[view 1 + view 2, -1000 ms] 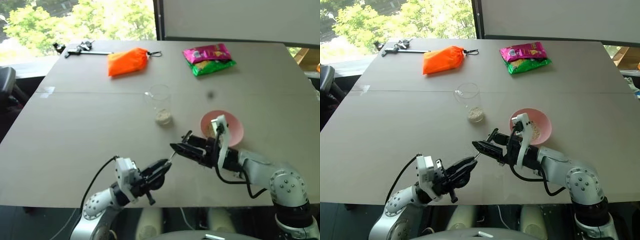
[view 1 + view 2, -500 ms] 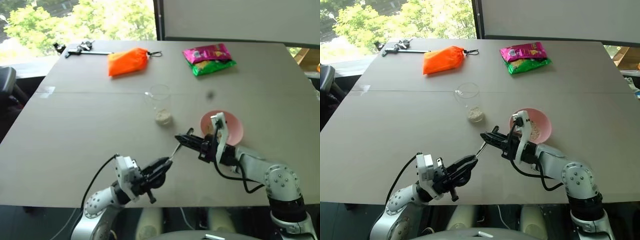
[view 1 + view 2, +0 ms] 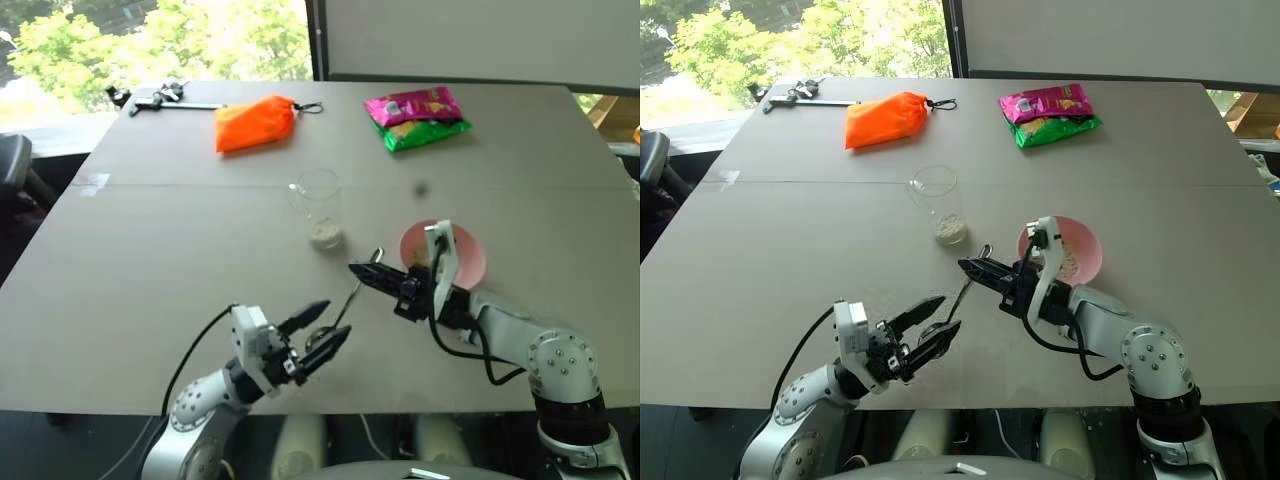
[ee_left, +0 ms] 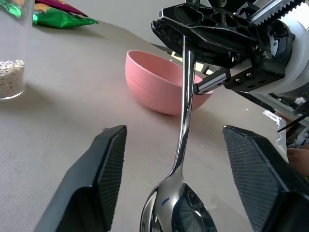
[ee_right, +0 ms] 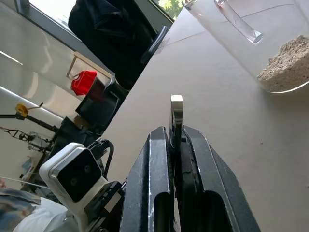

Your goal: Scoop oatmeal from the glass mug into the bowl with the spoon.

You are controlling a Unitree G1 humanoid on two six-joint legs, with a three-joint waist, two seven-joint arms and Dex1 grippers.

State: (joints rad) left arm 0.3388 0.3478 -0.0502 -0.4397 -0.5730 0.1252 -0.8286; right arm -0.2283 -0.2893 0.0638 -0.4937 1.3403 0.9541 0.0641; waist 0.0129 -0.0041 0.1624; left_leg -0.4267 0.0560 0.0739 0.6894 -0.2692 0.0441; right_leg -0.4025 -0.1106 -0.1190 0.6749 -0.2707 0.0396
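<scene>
- The step in hand looks like a swap: the slim shiny silver spoon (image 4: pixel 184 121) is passing from one gripper to the other.
- The right gripper (image 3: pixel 974 268) is pinched tight on the thin handle of the spoon, near the top end. In the right wrist view the tip of the handle pokes out just past its two black fingers (image 5: pixel 159 183).
- The left gripper (image 3: pixel 932 331) is spread wide. The oval bowl of the spoon hangs between its two fingers — touching neither, as far as the left wrist view shows.
- So the right gripper alone holds the spoon, up above the flat grey table (image 3: pixel 160 250).
- The small clear glass mug (image 3: pixel 321 208) stands just ahead of the grippers. A little heap of pale flaky oatmeal (image 3: pixel 326 235) sits at its bottom.
- The small round light pink bowl (image 3: pixel 468 255) sits to the right of the mug, close behind the right gripper. There seems to be some oatmeal in it too.
- Next, I think the left gripper must back away so it does not bump the spoon.
- Then the right gripper has to tip the spoon down into the narrow mug — slowly, so the mug does not fall over — and dig under the oatmeal.
</scene>
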